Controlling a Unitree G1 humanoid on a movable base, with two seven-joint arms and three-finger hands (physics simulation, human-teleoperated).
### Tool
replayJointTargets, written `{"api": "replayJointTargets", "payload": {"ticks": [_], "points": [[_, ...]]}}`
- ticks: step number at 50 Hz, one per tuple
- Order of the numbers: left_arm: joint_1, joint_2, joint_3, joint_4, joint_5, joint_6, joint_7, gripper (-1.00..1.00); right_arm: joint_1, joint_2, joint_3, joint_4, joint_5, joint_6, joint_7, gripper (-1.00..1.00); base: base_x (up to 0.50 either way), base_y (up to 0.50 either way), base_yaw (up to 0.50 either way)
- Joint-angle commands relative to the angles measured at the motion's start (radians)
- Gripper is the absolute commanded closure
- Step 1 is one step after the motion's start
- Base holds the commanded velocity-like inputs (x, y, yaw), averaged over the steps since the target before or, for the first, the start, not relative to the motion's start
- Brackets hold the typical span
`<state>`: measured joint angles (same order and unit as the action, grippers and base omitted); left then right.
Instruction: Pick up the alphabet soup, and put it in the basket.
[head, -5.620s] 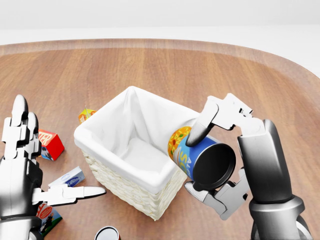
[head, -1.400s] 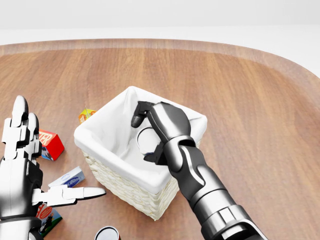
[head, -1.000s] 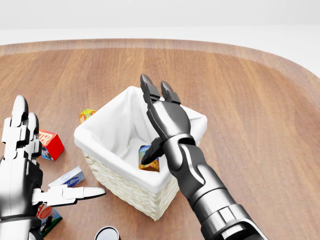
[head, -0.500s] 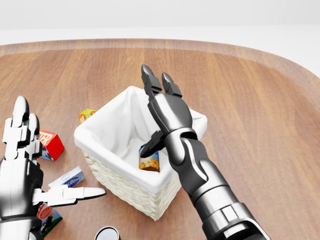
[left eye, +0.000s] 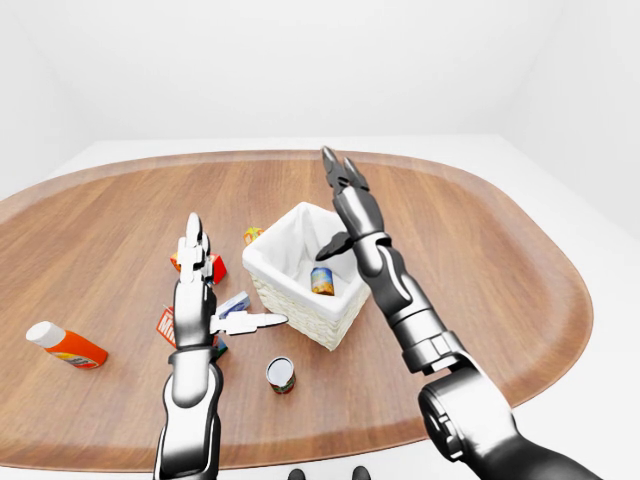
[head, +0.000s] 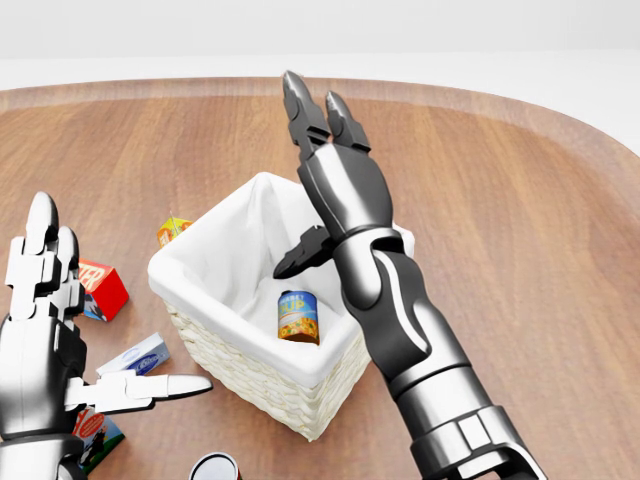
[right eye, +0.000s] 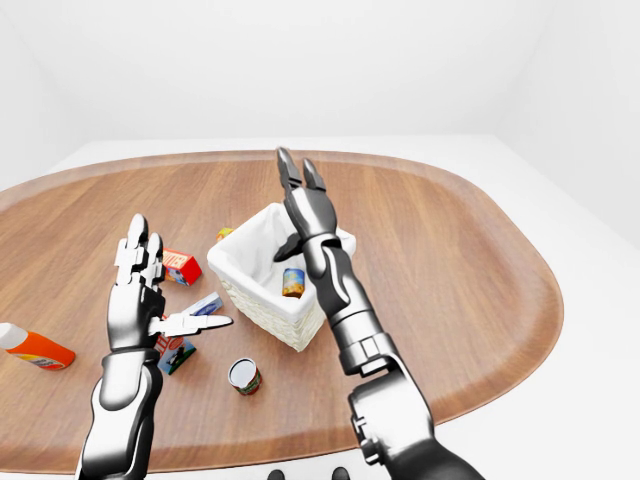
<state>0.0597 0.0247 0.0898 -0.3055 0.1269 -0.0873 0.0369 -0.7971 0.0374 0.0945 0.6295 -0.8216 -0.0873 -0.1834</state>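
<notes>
The alphabet soup can (head: 298, 316), blue and yellow, lies on its side inside the white-lined wicker basket (head: 222, 357), near its lower right wall. My right hand (head: 320, 165) is raised above the basket's upper right rim, fingers straight and spread, open and empty. My left hand (head: 75, 330) hovers at the head view's lower left, left of the basket, open with its thumb pointing toward the wicker wall.
Left of the basket lie a red box (head: 100, 289), a small yellow box (head: 172, 230), a white and blue carton (head: 135, 355) and a flat packet (head: 98, 436). A dark can (left eye: 280, 375) stands below the basket. An orange bottle (left eye: 62, 345) lies far left.
My right hand carried the soup can over the basket, let it go inside, then opened and rose clear above the rim. The can now lies on its side in the basket. The left hand stayed put.
</notes>
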Motion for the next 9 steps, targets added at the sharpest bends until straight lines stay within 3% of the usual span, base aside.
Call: {"api": "replayJointTargets", "payload": {"ticks": [1, 9], "points": [[0.001, 0.000, 0.000, 0.000, 0.000, 0.000, 0.000, -1.00, 0.015, -0.005, -0.007, -0.116, 0.010, 0.000, 0.025, -1.00, 0.00, 0.00, 0.00], [0.001, -0.001, -0.002, 0.004, 0.003, 0.000, 0.001, -1.00, 0.041, -0.001, -0.007, -0.252, 0.022, 0.000, 0.071, -1.00, 0.00, 0.00, 0.00]]}}
